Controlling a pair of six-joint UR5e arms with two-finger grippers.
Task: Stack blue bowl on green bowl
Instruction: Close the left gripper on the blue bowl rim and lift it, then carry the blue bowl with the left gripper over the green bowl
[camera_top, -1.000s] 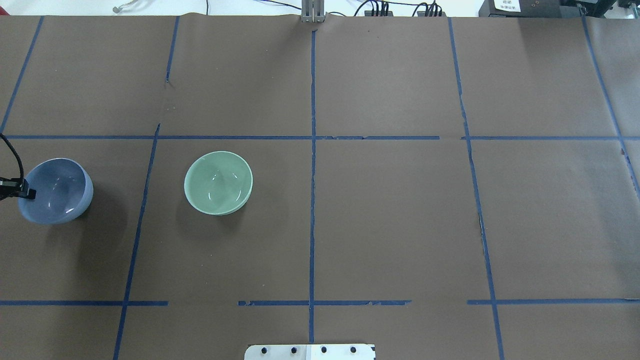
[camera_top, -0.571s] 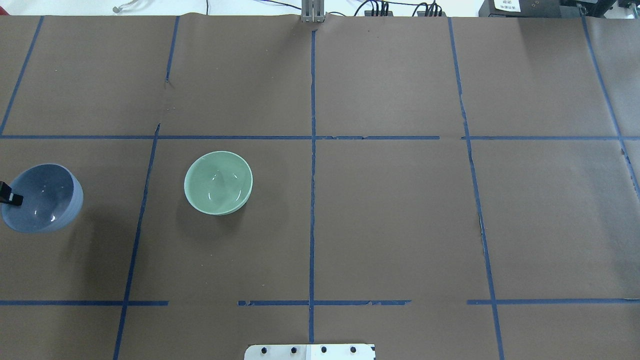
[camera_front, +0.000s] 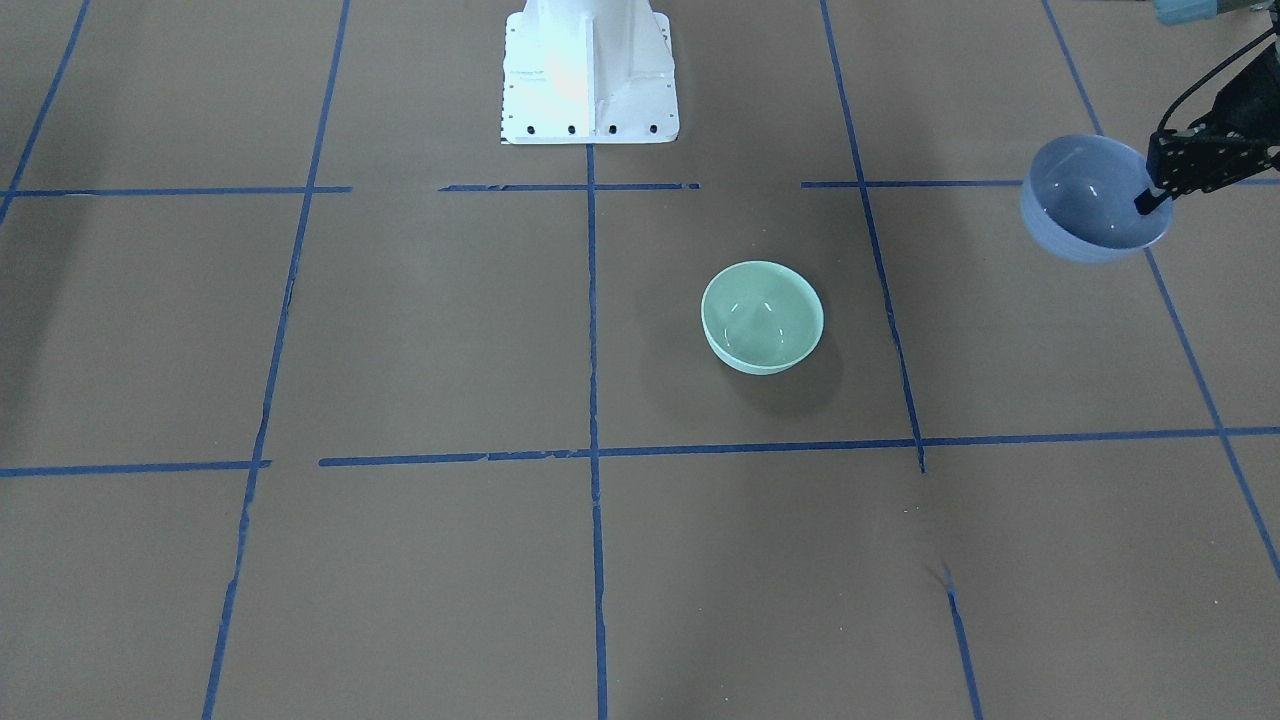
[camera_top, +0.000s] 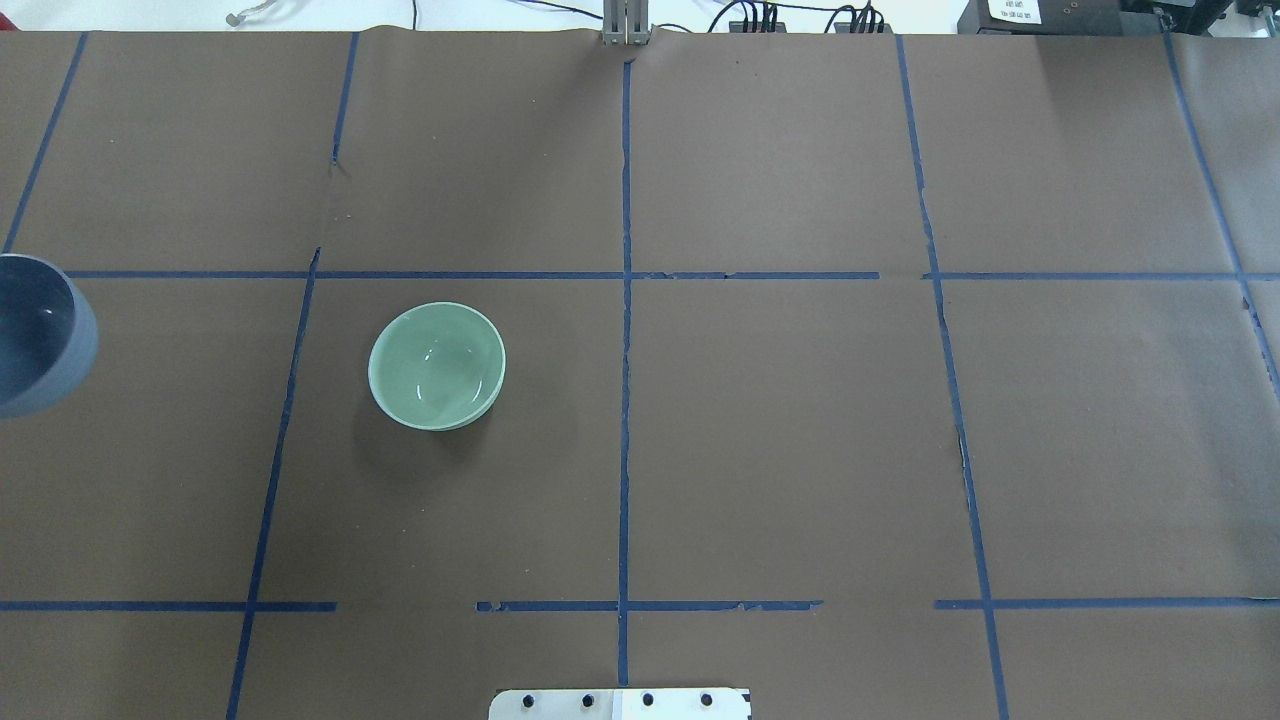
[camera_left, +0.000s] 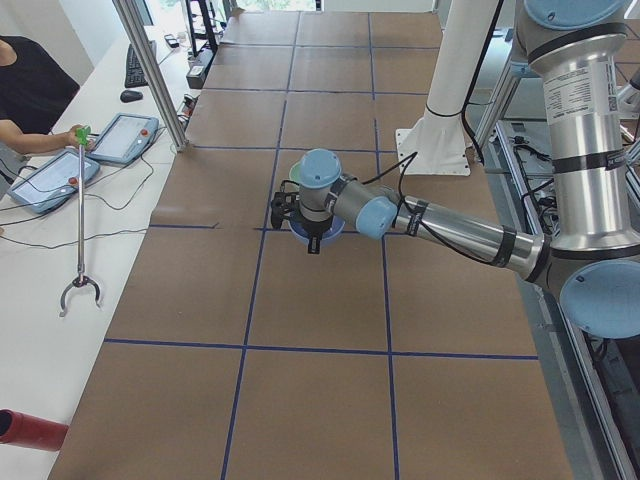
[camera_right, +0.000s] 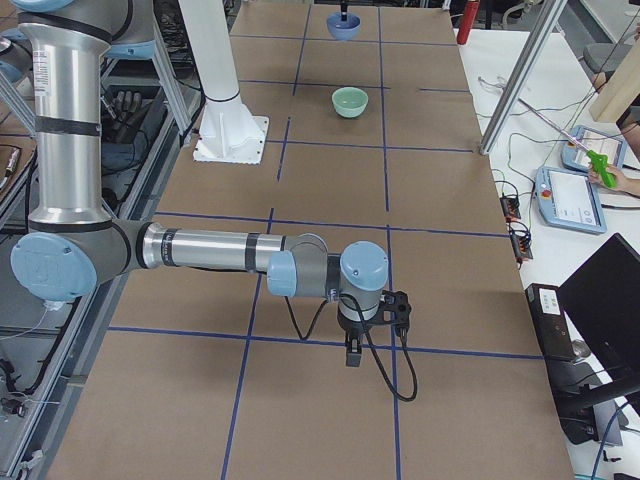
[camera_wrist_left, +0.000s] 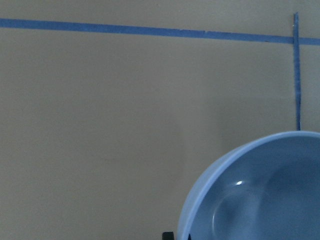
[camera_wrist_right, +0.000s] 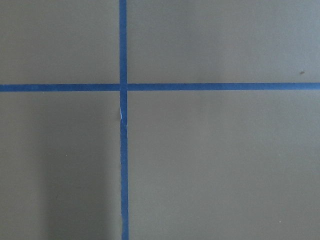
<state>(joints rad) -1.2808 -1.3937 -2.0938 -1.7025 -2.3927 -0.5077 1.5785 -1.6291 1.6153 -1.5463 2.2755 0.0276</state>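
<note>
The blue bowl (camera_front: 1085, 205) hangs in the air, tilted, at the table's left end, held by its rim. My left gripper (camera_front: 1143, 207) is shut on that rim. The bowl shows cut off at the left edge of the overhead view (camera_top: 35, 335), large in the left wrist view (camera_wrist_left: 260, 195) and under the near arm's wrist (camera_left: 318, 230). The green bowl (camera_front: 762, 315) stands upright on the table (camera_top: 437, 365), apart from the blue bowl and to its right. My right gripper (camera_right: 352, 355) hovers over the table's right end, far from both bowls; I cannot tell whether it is open.
Brown paper with a blue tape grid (camera_top: 625, 400) covers the table. The robot's white base plate (camera_front: 590, 70) is at the near edge. A side bench with tablets (camera_left: 60, 170) and an operator runs along the far edge.
The blue bowl has risen and moved left, toward the overhead view's left edge. The left gripper's fingers have left that view. The green bowl has not moved.
</note>
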